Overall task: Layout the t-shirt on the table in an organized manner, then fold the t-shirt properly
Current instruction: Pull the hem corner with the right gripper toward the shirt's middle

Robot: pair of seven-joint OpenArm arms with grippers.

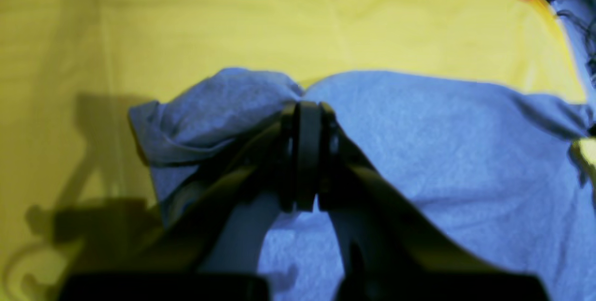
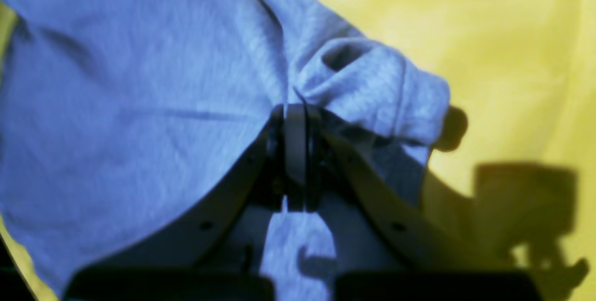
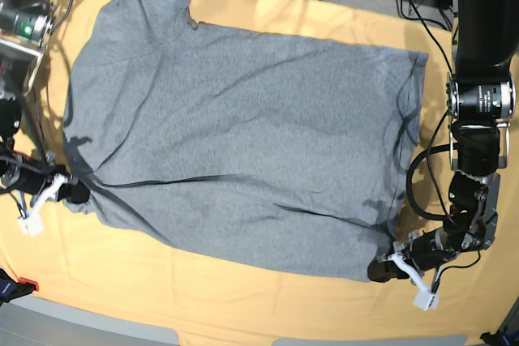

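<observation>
Nearest the lens in both wrist views, dark fingers are pressed together on bunched cloth: the left gripper (image 1: 307,105) and the right gripper (image 2: 294,107) each pinch a near corner of the heather-grey soft cotton short-sleeved t-shirt (image 3: 243,143). It lies plain side up, spread from both pinches across the pale yellow-orange cloth-covered table (image 3: 243,297). Risk, as judged: the crumpled, thin bites could slip under an uneven pull, or drag fresh creases across the body.

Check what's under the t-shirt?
The t-shirt lies plain side up on the table, whose yellow cloth shows all round. Anything beneath is covered, including any lettering. Both claws pinch its near edge.
</observation>
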